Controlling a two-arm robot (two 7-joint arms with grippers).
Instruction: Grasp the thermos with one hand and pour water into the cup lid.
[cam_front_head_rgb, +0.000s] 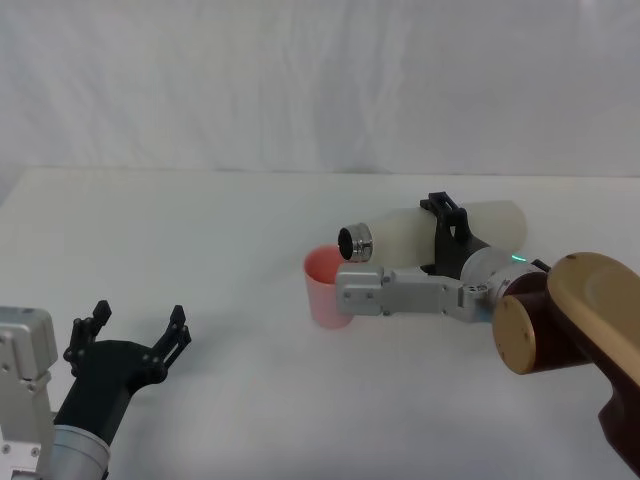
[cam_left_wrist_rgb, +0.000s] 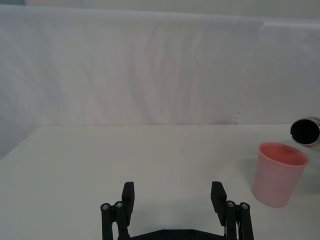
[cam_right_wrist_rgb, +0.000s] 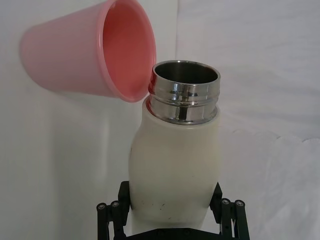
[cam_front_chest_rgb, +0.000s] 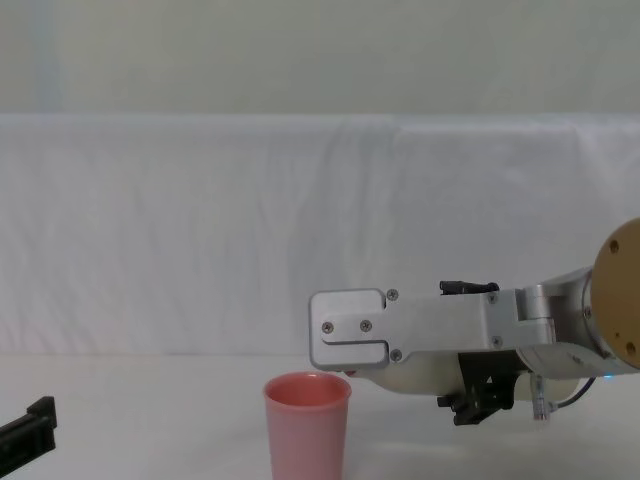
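Observation:
My right gripper (cam_front_head_rgb: 450, 238) is shut on the cream-white thermos (cam_front_head_rgb: 400, 233) and holds it tipped on its side above the table. The thermos's open steel neck (cam_front_head_rgb: 356, 242) points left and hangs just over the far rim of the cup lid (cam_front_head_rgb: 325, 286), a pink cup standing upright. In the right wrist view the fingers (cam_right_wrist_rgb: 122, 194) clamp the thermos body (cam_right_wrist_rgb: 175, 160), and the cup lid (cam_right_wrist_rgb: 75, 55) sits just past the neck. No water shows. My left gripper (cam_front_head_rgb: 135, 335) rests open at the near left, far from both.
A white cloth covers the table (cam_front_head_rgb: 200, 230), with a white backdrop behind it. The right arm's brown and silver links (cam_front_head_rgb: 560, 320) stretch across the near right. The left wrist view has the cup lid (cam_left_wrist_rgb: 279, 174) and the thermos mouth (cam_left_wrist_rgb: 305, 131) at the far right.

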